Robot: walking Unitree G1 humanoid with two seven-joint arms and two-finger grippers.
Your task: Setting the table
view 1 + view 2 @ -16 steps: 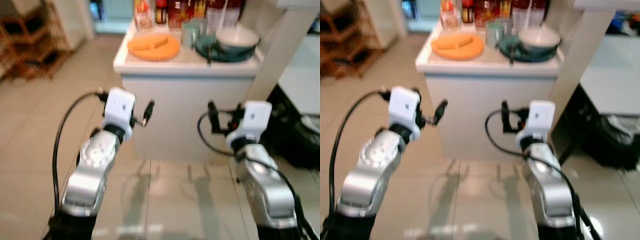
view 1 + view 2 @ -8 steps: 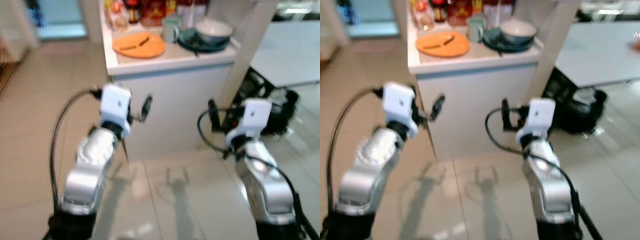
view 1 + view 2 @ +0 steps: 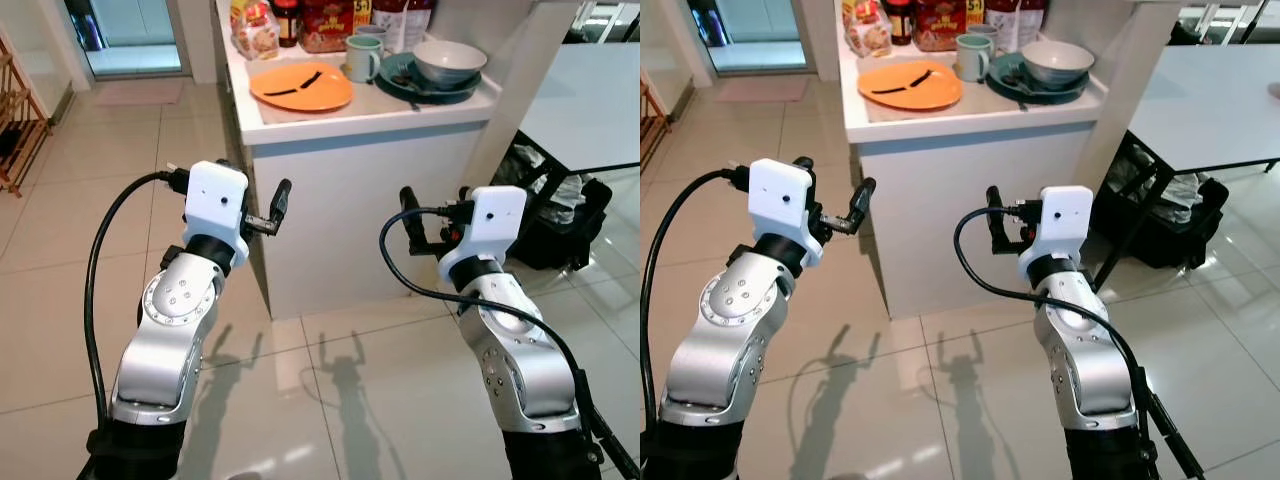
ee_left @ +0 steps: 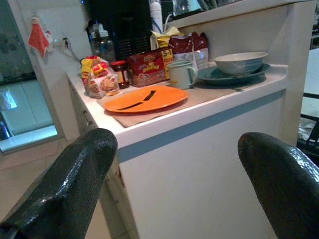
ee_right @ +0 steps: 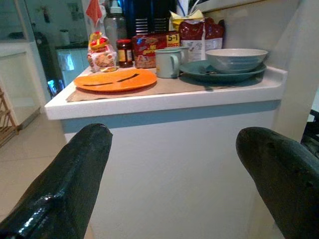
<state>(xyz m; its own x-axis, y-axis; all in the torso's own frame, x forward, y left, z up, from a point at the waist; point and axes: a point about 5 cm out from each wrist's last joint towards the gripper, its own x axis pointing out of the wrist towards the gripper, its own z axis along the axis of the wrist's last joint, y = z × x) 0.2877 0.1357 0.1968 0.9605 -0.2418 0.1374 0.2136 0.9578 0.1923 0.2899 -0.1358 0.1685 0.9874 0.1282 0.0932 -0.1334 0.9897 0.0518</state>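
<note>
Both empty, the left hand (image 3: 275, 205) and the right hand (image 3: 412, 222) hang in the air with fingers spread wide, short of the white surface (image 3: 350, 108) ahead of them and higher than its top. Beyond and below the left hand lies an orange plate (image 3: 300, 86) with dark chopsticks (image 3: 298, 84) across it. Further along, beyond the right hand, stand a pale green mug (image 3: 362, 58) and a bowl (image 3: 449, 63) on a dark teal plate (image 3: 432, 86), with jars and food packets (image 3: 325, 20) at the back.
</note>
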